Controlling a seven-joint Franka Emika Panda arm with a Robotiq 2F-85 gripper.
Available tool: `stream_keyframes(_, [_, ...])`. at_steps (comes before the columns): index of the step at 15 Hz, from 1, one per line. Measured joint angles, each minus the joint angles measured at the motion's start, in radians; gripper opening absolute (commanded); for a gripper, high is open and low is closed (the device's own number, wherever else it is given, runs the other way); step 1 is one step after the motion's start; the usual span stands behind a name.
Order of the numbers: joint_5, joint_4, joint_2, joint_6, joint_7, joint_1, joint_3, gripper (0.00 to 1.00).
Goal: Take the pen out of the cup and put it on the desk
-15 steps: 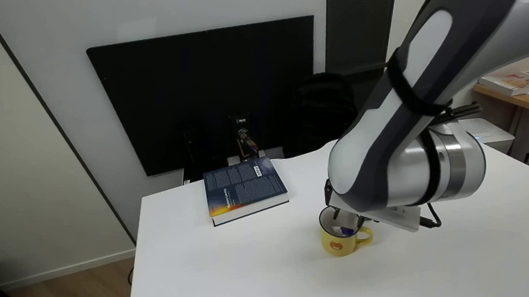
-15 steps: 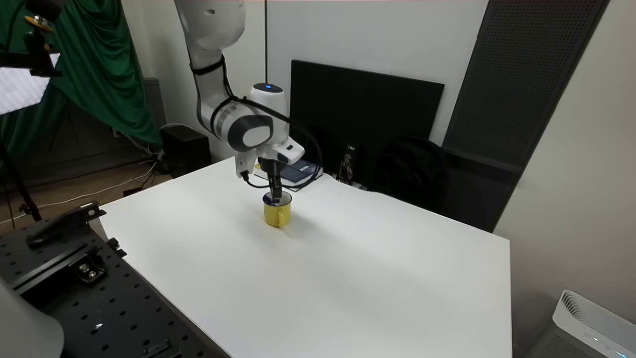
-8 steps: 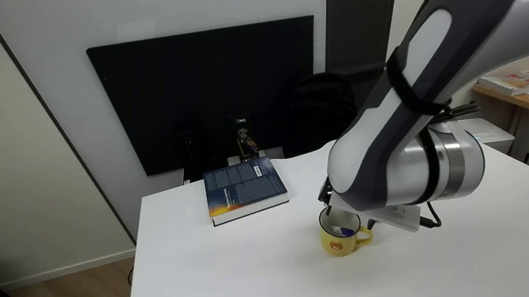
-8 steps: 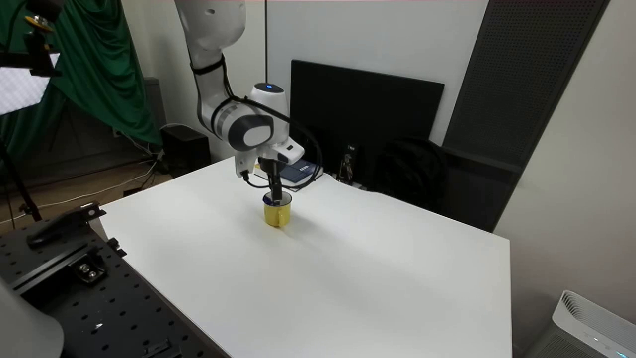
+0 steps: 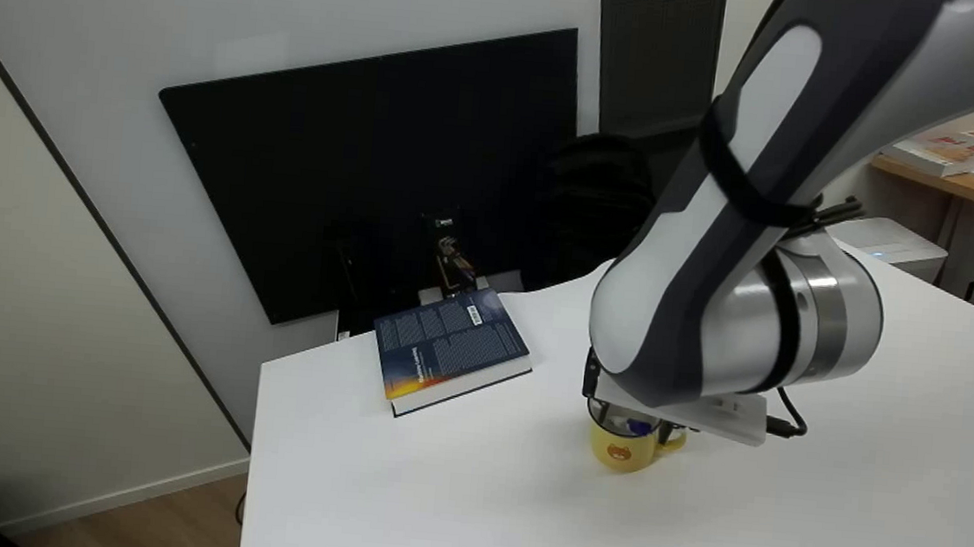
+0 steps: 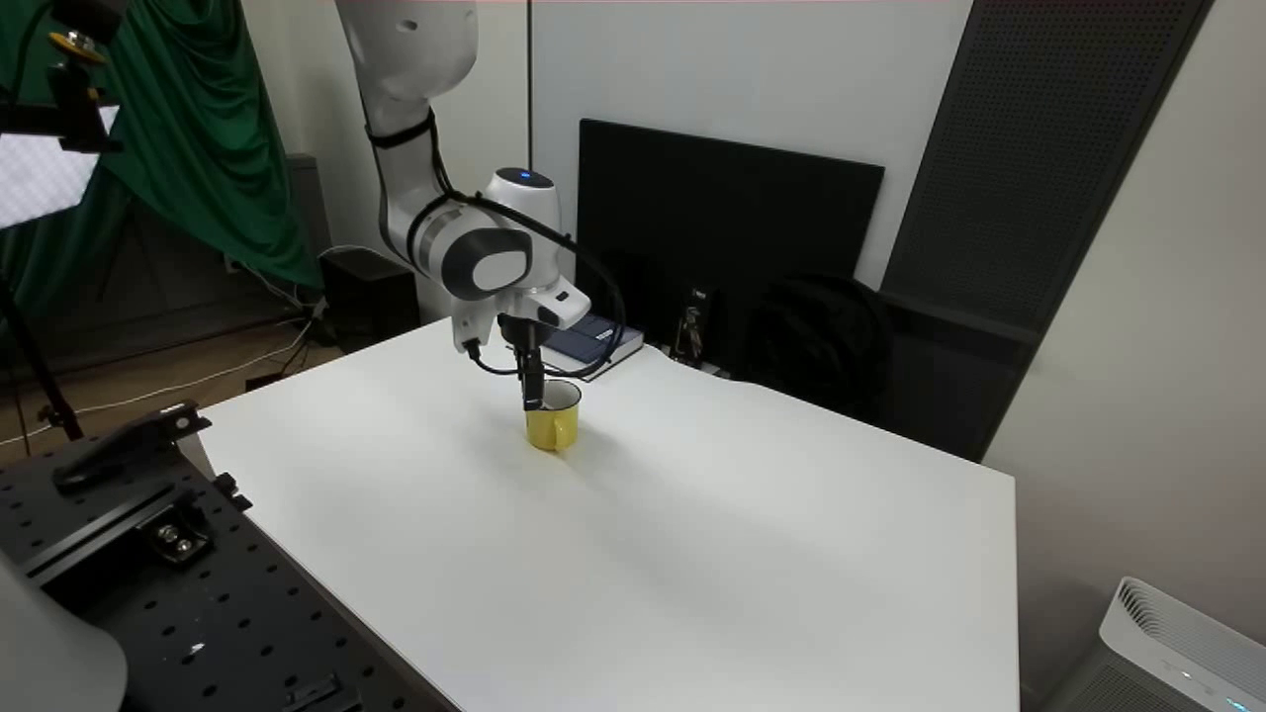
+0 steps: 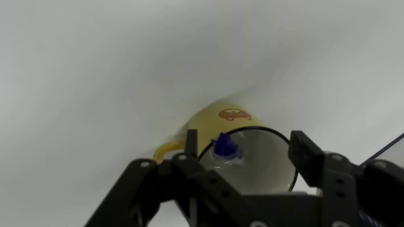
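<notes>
White desk [image 5: 426, 499], plain top, far edge slightly curved in both exterior views. On it: yellow mug [image 5: 617, 451], upright, dark-rimmed, bear face [image 7: 235, 114] on its outer wall, handle [image 6: 561, 433] at the side. Then a thick hardcover book [image 5: 452, 349], dark blue with orange-yellow at one end, lying flat, barcode [image 5: 474, 315] side up, close to the far edge. Mug and book sit apart.

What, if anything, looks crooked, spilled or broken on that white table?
Nothing stands out. The yellow cup stands upright on the white desk, with the purple pen inside it, and the blue book lies flat. I see no spill or damage.
</notes>
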Motion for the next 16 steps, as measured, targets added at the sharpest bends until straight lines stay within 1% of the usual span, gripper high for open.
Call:
stream_keyframes(4, [0.0, 0.0, 0.001, 0.0, 0.0, 0.01, 0.0, 0.19])
stream_keyframes(5, [0.0, 0.0, 0.001, 0.0, 0.0, 0.01, -0.001, 0.11])
stream_keyframes(6, [0.0, 0.0, 0.001, 0.0, 0.0, 0.01, -0.001, 0.05])
stream_keyframes(7, [0.0, 0.0, 0.001, 0.0, 0.0, 0.01, -0.002, 0.01])
stream_keyframes(8, [0.0, 0.0, 0.001, 0.0, 0.0, 0.01, -0.003, 0.05])
stream_keyframes(12, [-0.006, 0.002, 0.001, 0.001, 0.0, 0.013, -0.009, 0.05])
stream_keyframes(16, [-0.025, 0.026, -0.02, -0.003, 0.001, 0.028, -0.041, 0.05])
